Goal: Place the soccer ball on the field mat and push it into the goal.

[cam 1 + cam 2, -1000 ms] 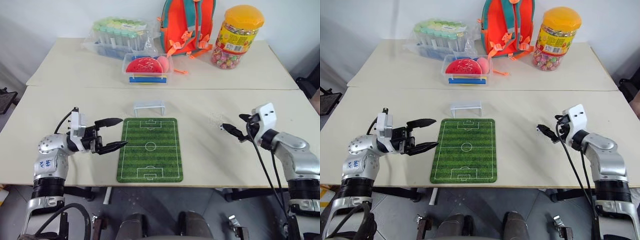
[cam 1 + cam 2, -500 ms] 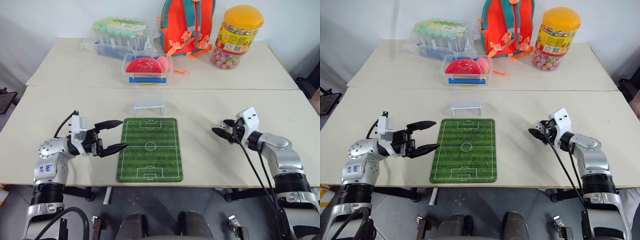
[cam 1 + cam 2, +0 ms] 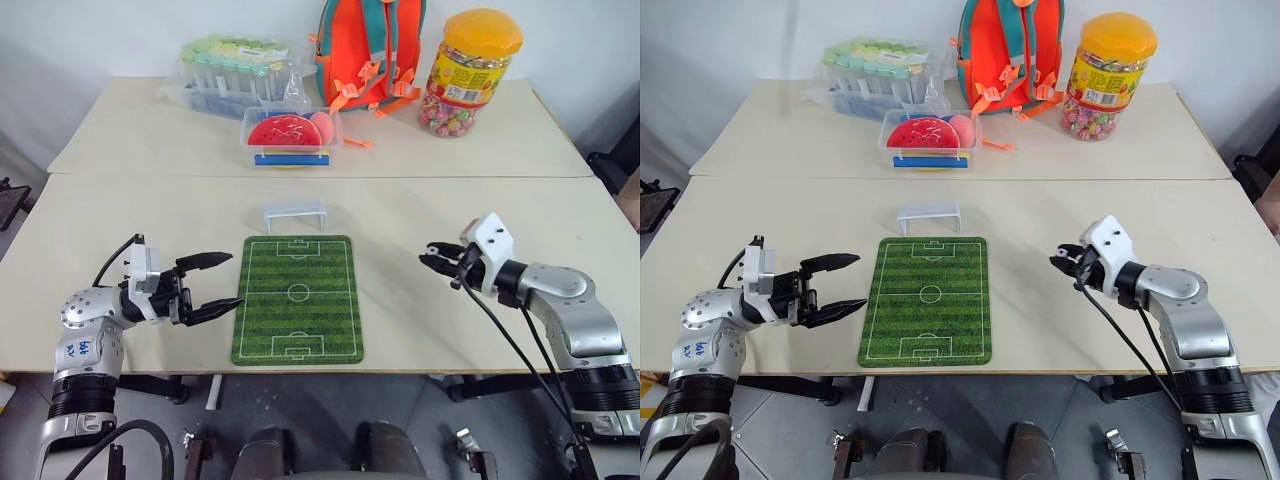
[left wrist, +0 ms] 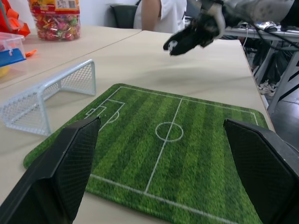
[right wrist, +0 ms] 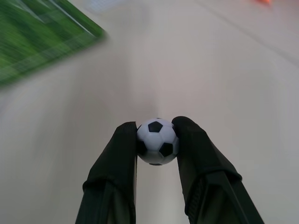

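The tiny black-and-white soccer ball (image 5: 156,141) is pinched between the two black fingers of my right gripper (image 3: 432,256), which hangs just above the table to the right of the field mat (image 3: 298,297). The green mat lies flat near the table's front edge. The pale goal (image 3: 295,213) stands just beyond the mat's far end. My left gripper (image 3: 235,278) is held level at the mat's left edge, open and empty, pointing across the mat.
At the back of the table stand a clear box with red toys (image 3: 290,138), a case of tubes (image 3: 235,70), an orange backpack (image 3: 372,45) and a candy jar (image 3: 468,72). A person (image 4: 161,14) stands beyond the table's right end.
My right gripper has shut on the ball, lifted it off the table and carried it left toward the mat. The left gripper has eased slightly away from the mat.
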`<move>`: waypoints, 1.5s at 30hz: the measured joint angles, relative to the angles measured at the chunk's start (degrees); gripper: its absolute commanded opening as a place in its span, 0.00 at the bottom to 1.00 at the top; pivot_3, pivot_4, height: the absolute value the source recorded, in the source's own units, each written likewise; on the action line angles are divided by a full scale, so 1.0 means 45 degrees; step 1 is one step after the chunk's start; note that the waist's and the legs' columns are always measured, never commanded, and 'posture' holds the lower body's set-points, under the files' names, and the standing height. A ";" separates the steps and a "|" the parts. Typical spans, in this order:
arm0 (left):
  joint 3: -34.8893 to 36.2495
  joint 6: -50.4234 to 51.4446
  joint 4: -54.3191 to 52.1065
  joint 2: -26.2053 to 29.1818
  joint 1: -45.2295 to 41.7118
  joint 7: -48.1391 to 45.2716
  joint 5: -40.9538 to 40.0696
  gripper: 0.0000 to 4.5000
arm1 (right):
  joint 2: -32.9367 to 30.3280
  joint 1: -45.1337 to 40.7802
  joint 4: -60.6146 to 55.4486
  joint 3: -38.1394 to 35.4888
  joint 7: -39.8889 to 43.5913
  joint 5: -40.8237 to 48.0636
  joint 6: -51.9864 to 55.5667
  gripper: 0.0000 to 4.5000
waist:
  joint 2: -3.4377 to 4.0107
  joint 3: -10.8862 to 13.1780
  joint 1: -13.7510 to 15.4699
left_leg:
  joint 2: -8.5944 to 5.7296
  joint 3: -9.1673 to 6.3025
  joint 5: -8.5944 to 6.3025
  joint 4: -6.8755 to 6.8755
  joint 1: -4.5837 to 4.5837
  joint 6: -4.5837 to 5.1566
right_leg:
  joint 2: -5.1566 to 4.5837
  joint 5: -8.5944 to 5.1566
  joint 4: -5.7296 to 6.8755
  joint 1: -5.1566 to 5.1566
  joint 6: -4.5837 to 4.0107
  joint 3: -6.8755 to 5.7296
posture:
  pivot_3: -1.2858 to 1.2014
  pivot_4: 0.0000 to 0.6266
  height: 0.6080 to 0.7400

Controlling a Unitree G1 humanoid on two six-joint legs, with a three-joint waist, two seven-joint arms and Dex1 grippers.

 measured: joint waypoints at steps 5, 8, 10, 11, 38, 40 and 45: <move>0.0071 -0.0490 0.1076 0.0632 0.0011 -0.0890 0.0005 1.00 | 0.1262 -0.0928 -0.1580 0.2528 0.0321 0.0081 0.1173 0.19 | -0.0004 0.0000 0.0014 | -0.0007 0.0003 -0.0002 0.0005 -0.0010 -0.0001 | -0.0001 0.0000 0.0003 -0.0012 -0.0001 -0.0001 | 0.52 0.24 1.00; 0.0192 -0.0808 0.1708 0.0779 0.0002 -0.0903 -0.0041 1.00 | 0.2761 -0.1726 -0.1561 0.3883 0.0305 0.0073 0.1570 0.19 | -0.0010 0.0000 0.0001 | -0.0010 -0.0009 -0.0001 0.0008 -0.0018 -0.0001 | -0.0001 0.0000 0.0008 -0.0016 -0.0001 -0.0010 | 0.52 0.24 1.00; 0.0192 -0.0936 0.1796 0.0815 -0.0044 -0.0905 -0.0116 1.00 | 0.3308 -0.1957 -0.1553 0.4695 0.0363 0.0049 0.1629 0.19 | -0.0010 -0.0001 0.0016 | -0.0009 -0.0026 -0.0001 0.0008 -0.0019 -0.0001 | -0.0002 0.0001 0.0016 -0.0014 -0.0001 -0.0020 | 0.52 0.24 1.00; 0.0183 -0.1017 0.1903 0.0932 -0.0007 -0.0906 -0.0191 1.00 | 0.3380 -0.2082 -0.1513 0.5214 0.0507 -0.0122 0.1637 0.19 | -0.0013 -0.0002 0.0012 | -0.0011 -0.0029 -0.0002 0.0009 -0.0020 -0.0001 | -0.0003 0.0001 0.0017 -0.0013 -0.0002 -0.0020 | 0.52 0.24 1.00; 0.0176 -0.0582 0.0151 0.1254 0.1675 -0.0894 -0.0992 1.00 | 0.3321 -0.2114 0.0478 0.6956 0.2043 -0.1700 0.0130 0.19 | -0.0028 -0.0007 -0.0028 | -0.0012 -0.0019 -0.0004 0.0007 -0.0016 -0.0005 | -0.0002 0.0001 0.0015 -0.0014 -0.0002 -0.0027 | 0.52 0.24 1.00; 0.0177 -0.0547 0.0143 0.1254 0.1672 -0.0892 -0.0992 1.00 | 0.3324 -0.2115 0.0494 0.6956 0.2063 -0.1713 0.0091 0.19 | -0.0028 -0.0007 -0.0028 | -0.0013 -0.0018 -0.0004 0.0007 -0.0016 -0.0005 | -0.0002 0.0001 0.0015 -0.0014 -0.0002 -0.0026 | 0.52 0.24 1.00; 0.0176 -0.0489 0.0136 0.1251 0.1596 -0.0887 -0.0991 1.00 | 0.3343 -0.2132 0.0552 0.6956 0.2152 -0.1903 -0.0125 0.19 | -0.0028 -0.0007 -0.0026 | -0.0014 -0.0018 -0.0004 0.0007 -0.0016 -0.0005 | -0.0001 0.0001 0.0015 -0.0014 -0.0002 -0.0026 | 0.52 0.24 1.00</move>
